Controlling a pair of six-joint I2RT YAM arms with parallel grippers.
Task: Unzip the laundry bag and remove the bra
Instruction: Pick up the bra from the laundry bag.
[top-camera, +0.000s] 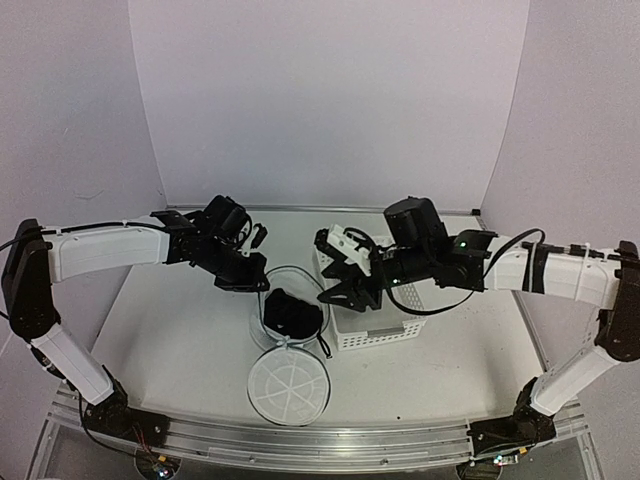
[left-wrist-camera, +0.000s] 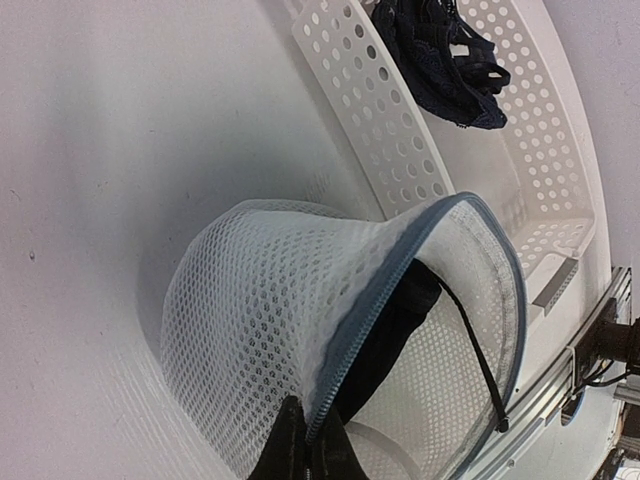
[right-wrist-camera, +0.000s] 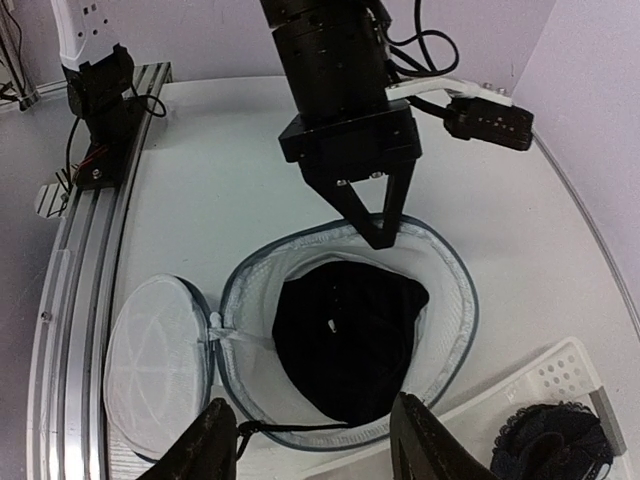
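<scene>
The laundry bag (top-camera: 254, 318) lies open at the table's middle, its round spoked lid (top-camera: 288, 385) flapped down toward the near edge. The black bra (top-camera: 290, 313) sits inside it. My left gripper (top-camera: 262, 286) is shut on the bag's zipper rim, as the left wrist view shows (left-wrist-camera: 310, 450), with the mesh wall (left-wrist-camera: 260, 290) and the bra (left-wrist-camera: 390, 330) beyond it. My right gripper (right-wrist-camera: 320, 445) is open, above the right rim of the bag and over the bra (right-wrist-camera: 345, 335). A thin black strap (right-wrist-camera: 300, 428) trails over the rim near one finger (right-wrist-camera: 215, 445).
A white perforated basket (top-camera: 385, 335) stands right of the bag, touching it, with a dark lace garment (left-wrist-camera: 445, 60) in it. The aluminium rail (top-camera: 300, 445) runs along the near edge. Purple walls close in the back and sides.
</scene>
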